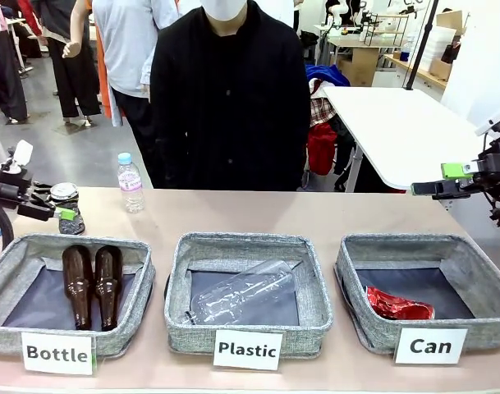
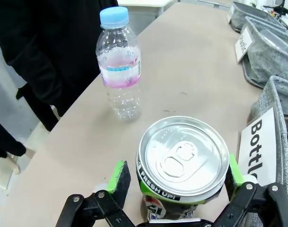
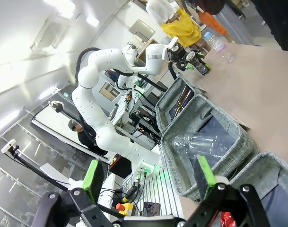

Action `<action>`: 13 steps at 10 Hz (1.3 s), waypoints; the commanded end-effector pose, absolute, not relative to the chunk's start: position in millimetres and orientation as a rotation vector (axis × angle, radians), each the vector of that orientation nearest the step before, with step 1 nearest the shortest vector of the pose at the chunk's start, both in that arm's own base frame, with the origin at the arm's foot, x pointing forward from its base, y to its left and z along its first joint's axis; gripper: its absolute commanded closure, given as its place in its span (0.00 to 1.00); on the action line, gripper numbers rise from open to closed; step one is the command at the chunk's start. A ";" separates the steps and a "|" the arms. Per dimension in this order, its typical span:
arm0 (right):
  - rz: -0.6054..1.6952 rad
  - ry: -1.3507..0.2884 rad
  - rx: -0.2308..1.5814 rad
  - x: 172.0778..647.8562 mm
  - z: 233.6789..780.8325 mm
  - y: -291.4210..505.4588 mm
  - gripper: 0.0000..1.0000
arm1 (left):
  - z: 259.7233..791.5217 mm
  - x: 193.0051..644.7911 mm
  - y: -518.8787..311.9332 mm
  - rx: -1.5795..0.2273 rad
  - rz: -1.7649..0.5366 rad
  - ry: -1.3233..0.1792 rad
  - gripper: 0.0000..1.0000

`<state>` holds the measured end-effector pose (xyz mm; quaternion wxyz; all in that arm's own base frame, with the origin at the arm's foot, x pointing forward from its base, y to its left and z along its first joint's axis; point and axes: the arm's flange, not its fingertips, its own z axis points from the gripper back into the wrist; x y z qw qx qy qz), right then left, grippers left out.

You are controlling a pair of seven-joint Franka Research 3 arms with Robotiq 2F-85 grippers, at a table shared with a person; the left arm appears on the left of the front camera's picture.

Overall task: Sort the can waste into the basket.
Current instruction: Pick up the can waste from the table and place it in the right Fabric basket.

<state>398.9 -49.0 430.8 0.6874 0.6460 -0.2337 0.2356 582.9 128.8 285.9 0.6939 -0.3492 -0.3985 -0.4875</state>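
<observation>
We find the dark can (image 2: 181,158) standing lid-up on the tabletop (image 1: 315,213) just beyond the Bottle basket (image 1: 77,240), bracketed by our left claw (image 2: 177,174) with jaws spread (the right claw (image 1: 442,182), likewise released, hangs near the Can basket (image 1: 381,332)), so the left arm is nearer.

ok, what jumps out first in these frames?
A row of grey baskets along the near edge: Bottle basket, Plastic basket, Can basket, the last holding a crushed red can. At far left, the left end effector stands open around a dark can with a silver top, a clear water bottle beside it. The right end effector hangs open and empty off the right side.
</observation>
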 end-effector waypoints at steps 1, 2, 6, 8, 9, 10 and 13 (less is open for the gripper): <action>0.536 -0.522 1.427 398.0 432.4 -49.5 0.00 | 283.4 585.1 124.3 -0.808 -1.086 -0.906 0.00; 0.536 -0.522 1.427 398.0 432.4 -49.5 0.00 | 283.2 585.9 124.4 -0.818 -1.087 -0.904 0.00; 0.536 -0.522 1.427 398.0 432.4 -49.5 0.00 | 284.4 583.6 125.5 -0.822 -1.067 -0.891 0.60; 0.536 -0.522 1.427 398.0 432.4 -49.5 0.00 | 300.4 578.3 131.0 -0.797 -1.068 -0.938 1.00; 0.536 -0.522 1.427 398.0 432.4 -49.5 0.00 | 315.9 573.3 136.0 -0.760 -1.075 -0.973 1.00; 0.536 -0.522 1.427 398.0 432.4 -49.5 0.00 | 337.7 566.1 142.2 -0.704 -1.089 -1.018 1.00; 0.536 -0.522 1.427 398.0 432.4 -49.5 0.00 | 432.8 509.1 160.3 -0.691 -1.063 -1.005 1.00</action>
